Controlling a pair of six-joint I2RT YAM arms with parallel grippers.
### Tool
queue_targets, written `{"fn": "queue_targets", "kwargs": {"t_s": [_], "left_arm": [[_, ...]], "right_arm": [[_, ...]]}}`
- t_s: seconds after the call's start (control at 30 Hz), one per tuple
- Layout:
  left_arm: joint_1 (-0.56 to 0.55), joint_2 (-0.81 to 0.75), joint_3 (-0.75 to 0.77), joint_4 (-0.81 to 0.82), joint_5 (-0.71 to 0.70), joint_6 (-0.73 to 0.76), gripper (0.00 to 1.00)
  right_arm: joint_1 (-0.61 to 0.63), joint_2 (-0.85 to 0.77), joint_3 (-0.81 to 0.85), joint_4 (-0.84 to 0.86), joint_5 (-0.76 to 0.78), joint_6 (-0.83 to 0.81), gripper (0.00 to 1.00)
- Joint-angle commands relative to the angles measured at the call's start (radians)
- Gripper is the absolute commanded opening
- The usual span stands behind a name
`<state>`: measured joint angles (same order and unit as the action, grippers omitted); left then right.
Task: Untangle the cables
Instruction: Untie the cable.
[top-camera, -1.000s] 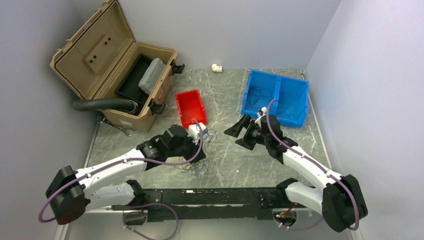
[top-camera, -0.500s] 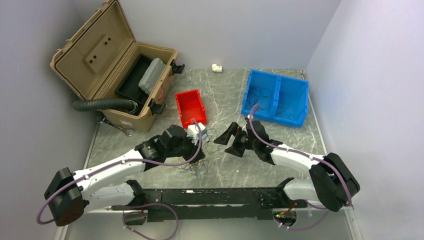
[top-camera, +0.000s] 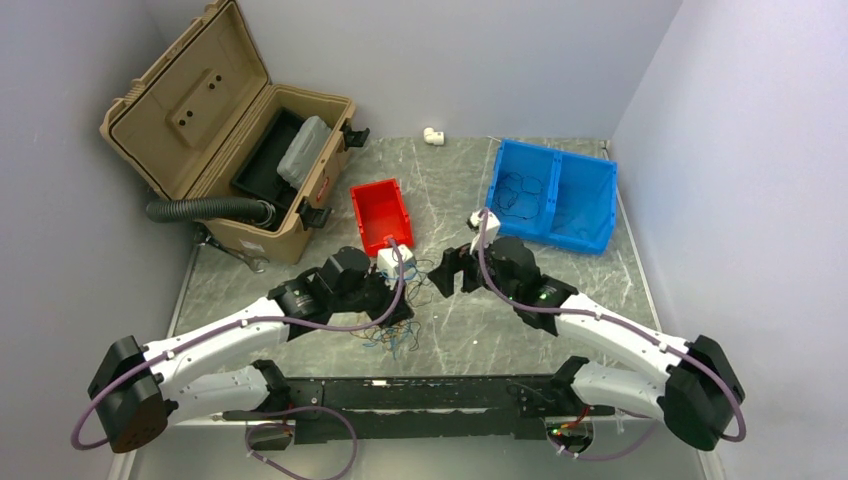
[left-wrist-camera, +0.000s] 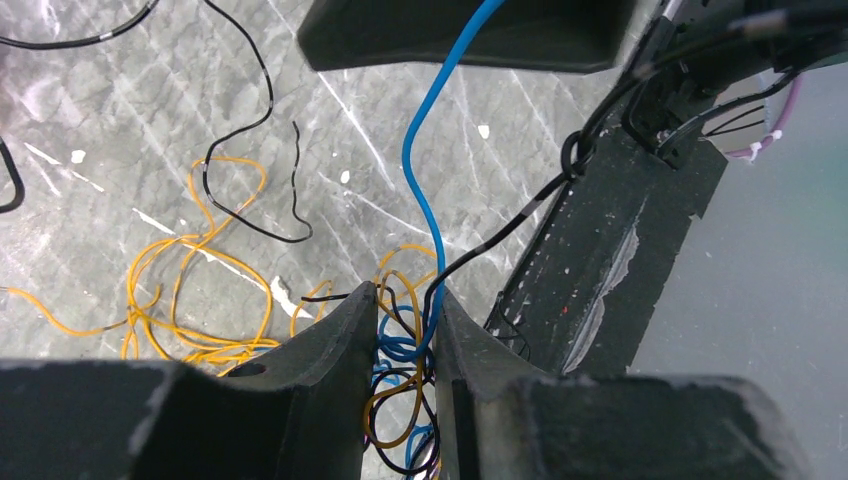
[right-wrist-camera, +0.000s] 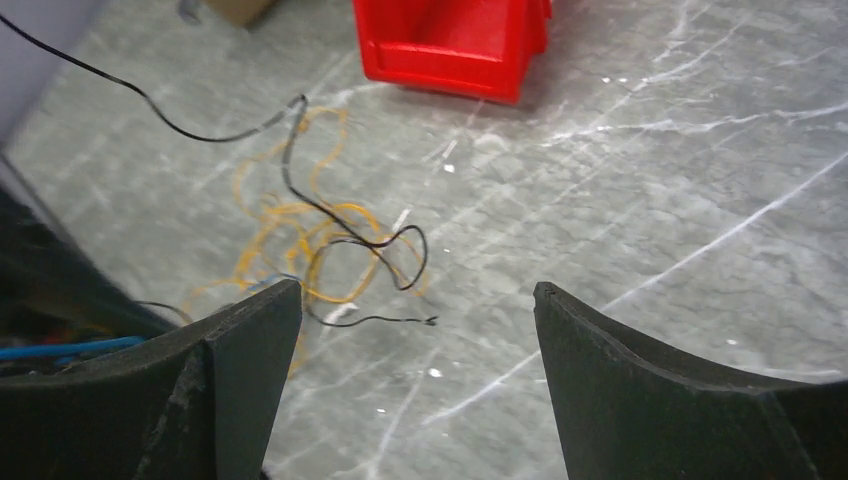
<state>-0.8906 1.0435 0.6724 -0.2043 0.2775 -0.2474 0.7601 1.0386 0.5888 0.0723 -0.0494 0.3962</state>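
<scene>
While the left end effector pinches the cables, the right end effector gapes near the red bin.

The left arm and right arm are alike: smooth white link shells between bulky, rounded black joint housings, both mounted on one long black base rail. A thin purple cable hangs in loose loops along each arm, and each wrist carries a small white camera block. The left claw has two matte black fingers that taper to narrow tips, and the right claw has the same black fingers, thick-walled with curved upper edges and faint layer lines on their inner faces.
</scene>
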Motion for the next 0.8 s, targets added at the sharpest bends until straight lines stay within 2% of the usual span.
{"fn": "queue_targets", "kwargs": {"t_s": [0.0, 0.3, 0.47, 0.53, 0.6, 0.63, 0.67, 0.7, 0.73, 0.77], "left_arm": [[0.001, -0.022, 0.048, 0.015, 0.071, 0.023, 0.31], [0.001, -0.02, 0.058, 0.015, 0.136, 0.032, 0.32], [0.001, -0.017, 0.067, 0.017, 0.147, 0.031, 0.32], [0.001, -0.018, 0.067, 0.016, 0.149, 0.032, 0.32], [0.0, -0.021, 0.065, 0.018, 0.148, 0.032, 0.32], [0.0, -0.023, 0.062, 0.018, 0.147, 0.032, 0.32], [0.001, -0.024, 0.06, 0.02, 0.146, 0.032, 0.32], [0.0, -0.025, 0.057, 0.019, 0.144, 0.031, 0.32], [-0.001, -0.026, 0.055, 0.02, 0.14, 0.032, 0.32], [-0.001, -0.025, 0.053, 0.02, 0.137, 0.032, 0.32]], "right_arm": [[-0.001, 0.077, 0.038, 0.03, 0.033, -0.206, 0.89], [0.002, 0.128, 0.041, 0.168, -0.054, -0.295, 0.88], [0.002, 0.175, 0.058, 0.205, -0.051, -0.307, 0.82], [0.002, 0.184, 0.055, 0.224, -0.043, -0.304, 0.76], [0.002, 0.185, 0.05, 0.242, -0.018, -0.297, 0.62], [0.003, 0.179, 0.049, 0.245, -0.005, -0.295, 0.52], [0.002, 0.172, 0.05, 0.246, 0.011, -0.292, 0.39], [0.003, 0.164, 0.052, 0.243, 0.03, -0.288, 0.15], [0.003, 0.153, 0.057, 0.233, 0.079, -0.279, 0.0], [0.002, 0.138, 0.062, 0.223, 0.118, -0.269, 0.0]]}}
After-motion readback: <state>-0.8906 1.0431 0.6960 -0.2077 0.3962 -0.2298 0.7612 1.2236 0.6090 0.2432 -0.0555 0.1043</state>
